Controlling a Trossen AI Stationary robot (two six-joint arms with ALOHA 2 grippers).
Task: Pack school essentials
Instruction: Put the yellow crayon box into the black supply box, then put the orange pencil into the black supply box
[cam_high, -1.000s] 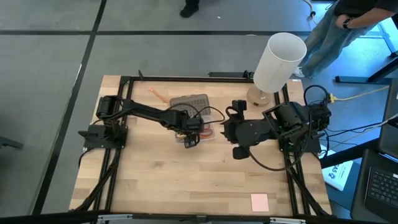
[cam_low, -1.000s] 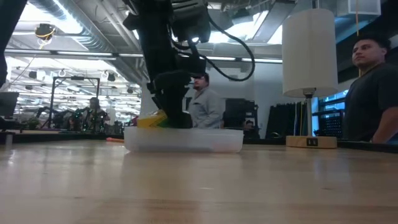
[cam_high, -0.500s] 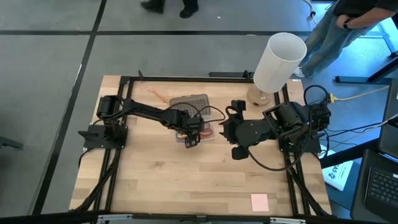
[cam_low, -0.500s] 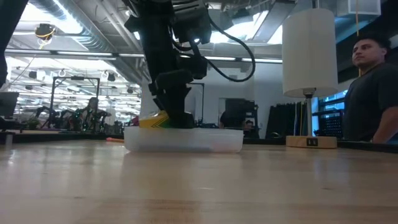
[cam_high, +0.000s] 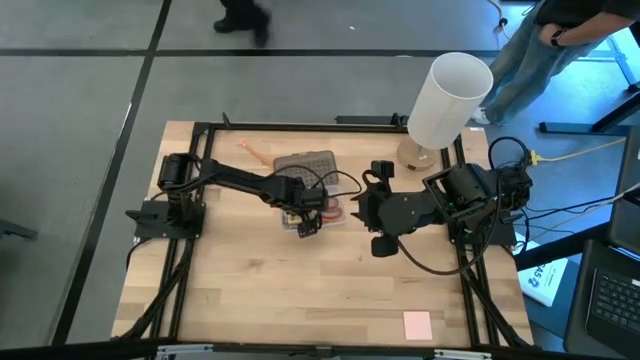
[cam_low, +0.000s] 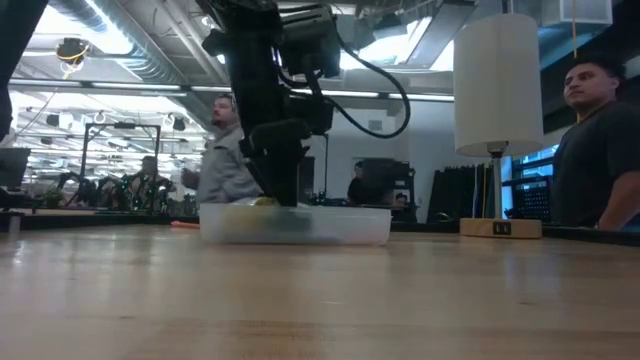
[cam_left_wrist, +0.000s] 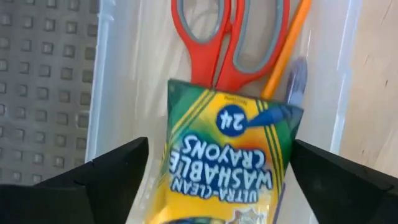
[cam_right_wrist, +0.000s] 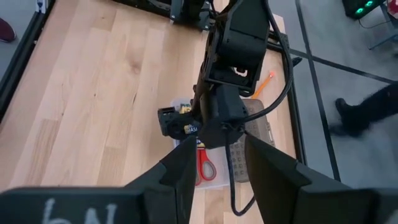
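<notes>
My left gripper (cam_left_wrist: 221, 143) is open and points down over the clear case (cam_high: 336, 213) at mid-table. Its fingers stand on either side of the green-and-yellow crayon box (cam_left_wrist: 230, 162) without touching it. The box lies in the case on top of the red-handled scissors (cam_left_wrist: 230, 37), next to an orange pencil (cam_left_wrist: 289, 43) and the blue pen (cam_left_wrist: 297, 78). A second orange pencil (cam_high: 255, 152) lies on the table toward the far left. The pink pad (cam_high: 417, 323) lies near the near right corner. My right gripper (cam_high: 372, 210) waits open in the air, to the right of the case.
The grey dotted lid (cam_high: 307, 162) lies just beyond the case. A tall white cylinder (cam_high: 450, 100) stands on a wooden base at the far right corner. Bare wood lies between the case and the near edge. People move in the room behind the table.
The crayon box stood tilted with its yellow end above the case's rim. It has since sunk into the case and barely shows over the rim in the low view. My left gripper has stayed over the case.
</notes>
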